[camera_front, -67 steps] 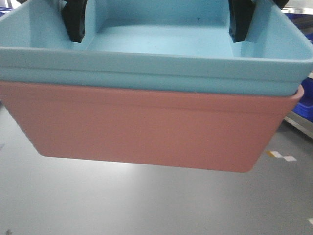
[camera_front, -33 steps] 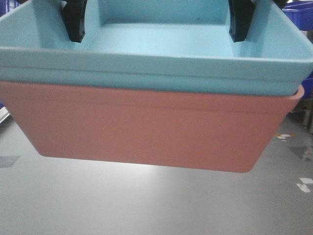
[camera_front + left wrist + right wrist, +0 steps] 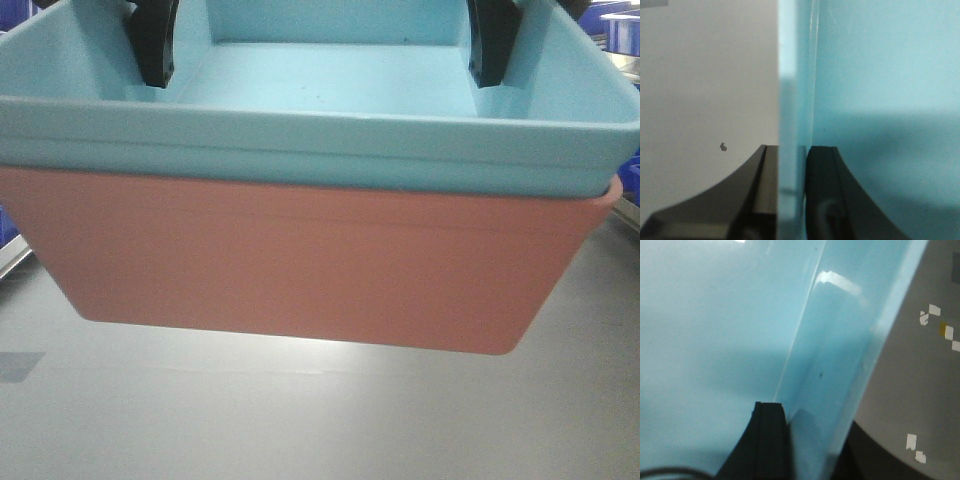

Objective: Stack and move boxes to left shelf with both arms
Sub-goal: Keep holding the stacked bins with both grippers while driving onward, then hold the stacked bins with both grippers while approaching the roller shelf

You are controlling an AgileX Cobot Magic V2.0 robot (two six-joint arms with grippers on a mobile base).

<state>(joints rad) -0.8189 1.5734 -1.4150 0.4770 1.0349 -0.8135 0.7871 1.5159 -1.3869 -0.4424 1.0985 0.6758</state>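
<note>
The light blue tub [image 3: 320,150] sits nested inside the pink tub [image 3: 300,260], and the pair hangs in the air above the grey floor [image 3: 300,420], touching nothing below. The left gripper [image 3: 792,195] is clamped on the blue tub's left wall, one black finger inside and one outside. The right gripper [image 3: 812,450] pinches the right wall the same way, its outer finger half hidden behind the rim. Dark blue bins [image 3: 610,20] show far off to the right.

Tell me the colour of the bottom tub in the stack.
Salmon pink. The bottom tub shows best in the exterior front-facing view, under the light blue tub.
</note>
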